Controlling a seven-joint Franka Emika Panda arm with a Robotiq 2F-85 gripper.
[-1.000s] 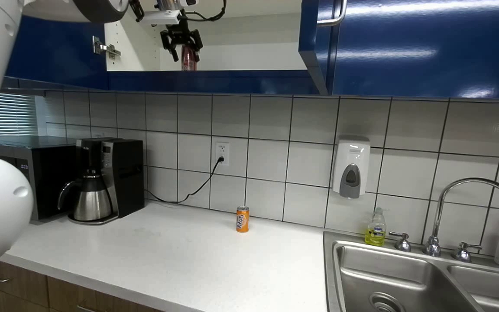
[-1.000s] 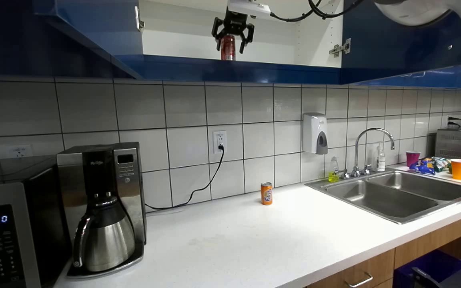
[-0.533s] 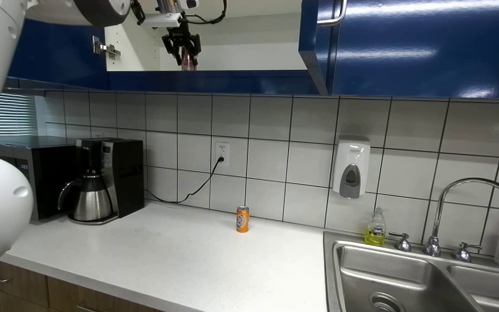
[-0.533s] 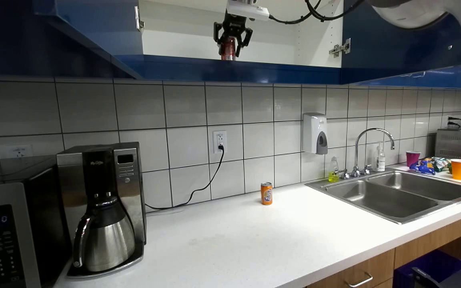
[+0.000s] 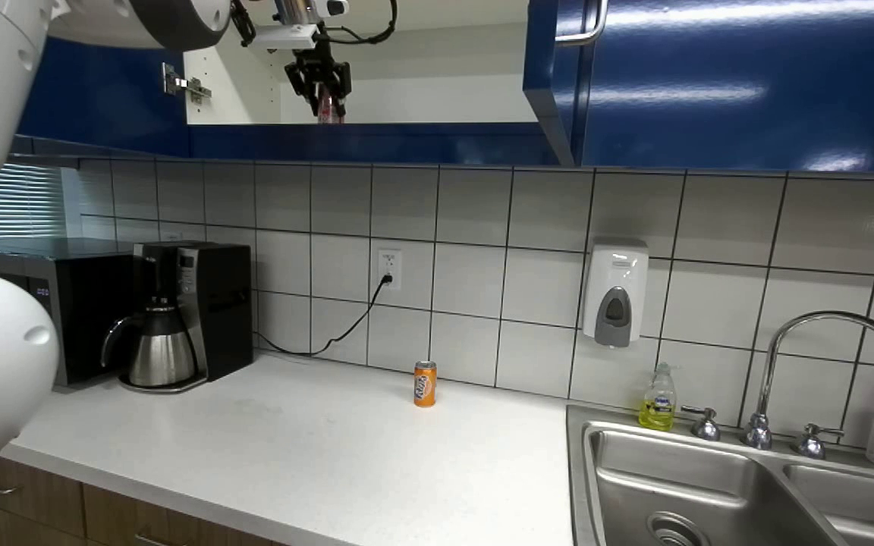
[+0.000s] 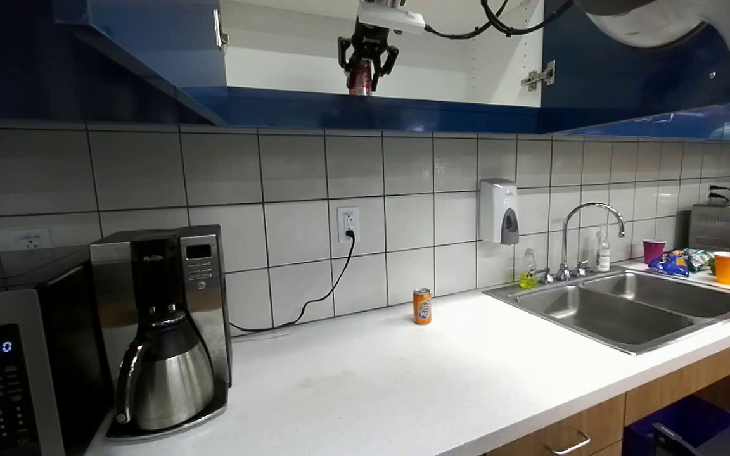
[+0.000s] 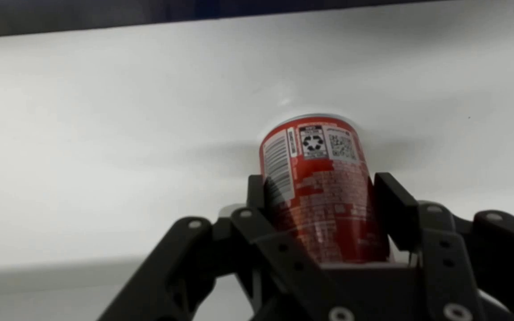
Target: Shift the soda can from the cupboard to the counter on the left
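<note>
The red soda can point(image 7: 317, 174) is on the pale shelf inside the open cupboard point(image 6: 428, 73); in the wrist view its far end, with barcode and recycling mark, meets the shelf surface. My gripper point(image 7: 321, 196) has come down over it from above, with a dark pad against either side, shut on the can. The can's top is hidden between the jaws. In both exterior views the cupboard's blue front edge hides the can's base, and the gripper point(image 5: 328, 112) covers its upper part. Below runs the long white counter point(image 5: 315, 447).
An orange can point(image 6: 422, 307) stands on the counter near the tiled wall. At the counter's left are a coffee maker point(image 6: 206, 304) and a microwave point(image 6: 10, 361). The sink point(image 5: 680, 485) lies to the right. Cupboard doors point(image 5: 551, 83) hang open on both sides of the shelf.
My gripper's fingers have come together from wide apart onto the can's sides. The gripper has also sunk slightly. The can remains at the same spot on the shelf.
</note>
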